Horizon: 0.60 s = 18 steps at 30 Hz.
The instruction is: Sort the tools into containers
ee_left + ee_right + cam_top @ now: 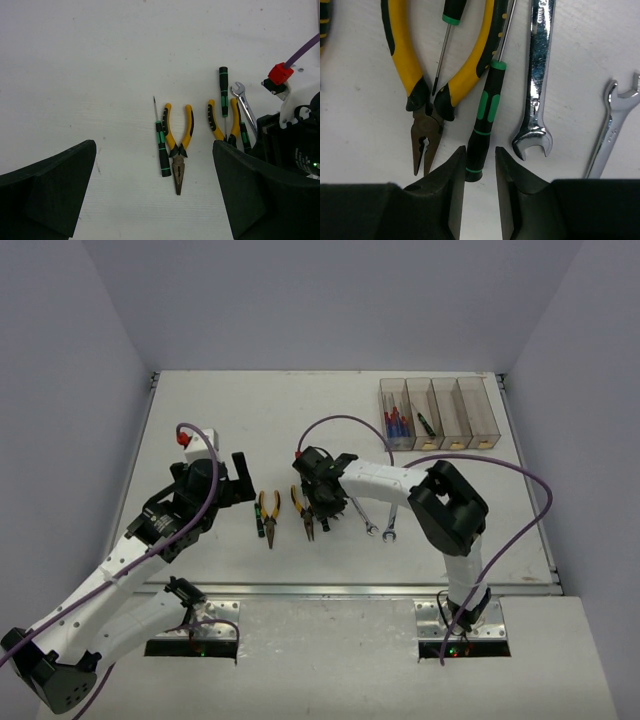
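Note:
The four joined containers [437,412] stand at the back right; the first holds blue/red screwdrivers [396,425], the second a green/black one [424,424]. My right gripper [318,502] is low over the table, its slightly parted fingers [451,175] straddling the butt of a green/black screwdriver [485,115], with a gap on the right side. Next to it lie yellow-and-black pliers [405,60] and two silver wrenches [537,90] [612,125]. My left gripper [245,482] is wide open and empty, hovering left of the other pliers [177,145] and another green/black screwdriver [162,150].
A further green/black screwdriver [223,90] lies with its shaft between the right pliers' handles [220,120]. The right arm's body [292,145] fills the right of the left wrist view. Purple cables [520,475] loop over the table. The table's front edge [350,588] is a short way in front of the tools.

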Available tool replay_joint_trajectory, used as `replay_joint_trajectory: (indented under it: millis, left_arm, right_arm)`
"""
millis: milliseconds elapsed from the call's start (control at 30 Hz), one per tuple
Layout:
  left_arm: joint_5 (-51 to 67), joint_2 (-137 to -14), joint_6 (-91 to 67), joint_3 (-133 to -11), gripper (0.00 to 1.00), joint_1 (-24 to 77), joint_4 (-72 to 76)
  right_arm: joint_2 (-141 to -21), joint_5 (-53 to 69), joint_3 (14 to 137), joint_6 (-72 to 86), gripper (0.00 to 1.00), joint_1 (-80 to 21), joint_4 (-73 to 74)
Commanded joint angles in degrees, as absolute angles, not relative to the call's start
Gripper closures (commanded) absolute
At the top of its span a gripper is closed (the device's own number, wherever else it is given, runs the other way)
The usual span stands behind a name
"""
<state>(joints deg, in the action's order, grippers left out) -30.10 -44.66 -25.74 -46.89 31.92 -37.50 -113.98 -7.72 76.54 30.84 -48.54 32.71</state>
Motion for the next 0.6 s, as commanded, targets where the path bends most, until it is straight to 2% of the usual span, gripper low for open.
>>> replay_joint_trajectory:
  millis: [0, 133, 300, 433, 567]
  left_arm:
    - [-29.53, -43.89, -25.22, -47.11, 0.00, 31.99, -35.33]
    - [-29.54, -43.42, -25.22, -47.10, 0.00, 31.99, -35.24]
    - [-29.53, -43.28, -25.22, -47.02, 0.00, 31.99, -35.24]
    - [-29.59, -42.98, -25.22, -46.99, 0.00, 31.99, -35.24]
    - [-29.39, -42.93, -25.22, -46.99, 0.00, 31.94, -35.24]
  right_arm:
    - [-117.09, -7.80, 77.95, 33.19, 0.70, -48.96, 31.87]
    - [-118.80, -9.25, 77.87, 33.57, 0.75, -48.96, 31.98]
    - [-114.77, -11.22, 76.53, 33.98, 0.90, -49.04, 32.22]
    - [-106.65, -16.87, 77.93, 31.13, 0.93, -46.78, 34.55]
    - [-103.27, -19.13, 81.31, 22.72, 0.94, -38.02, 35.16]
